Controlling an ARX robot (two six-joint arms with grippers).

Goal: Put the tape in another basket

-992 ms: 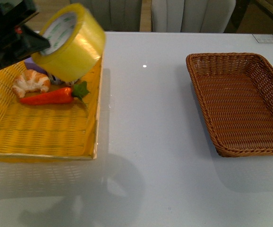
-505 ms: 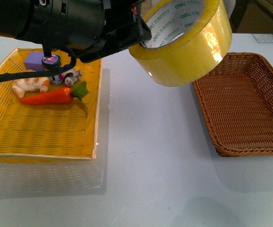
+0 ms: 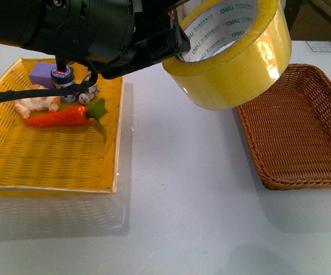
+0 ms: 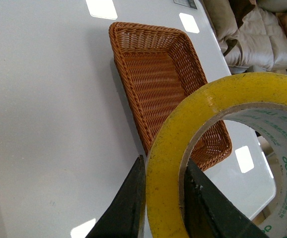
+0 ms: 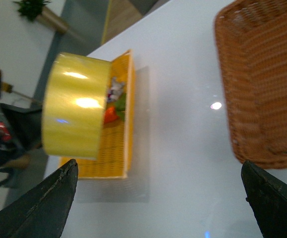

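The tape [image 3: 231,54], a wide yellow roll with a white core printed in green, hangs high above the white table, just left of the brown wicker basket [image 3: 294,123]. My left gripper [image 4: 163,198] is shut on the tape [image 4: 166,188], one finger inside the core and one outside the wall; its black arm crosses the upper left of the front view. The basket [image 4: 158,79] lies beyond the roll in the left wrist view and holds nothing. My right gripper [image 5: 158,198] is open over bare table, with the tape [image 5: 74,114] and the basket [image 5: 262,84] both in its view.
A bright yellow flat woven tray [image 3: 51,154] sits at the left, holding a toy carrot [image 3: 62,116], a croissant [image 3: 36,105], a purple block [image 3: 42,73] and a small figure. White chairs stand behind the table's far edge.
The left arm has carried the tape from above the yellow tray rightward across the table to a spot beside the brown basket. In the last half second it shifted slightly further right.
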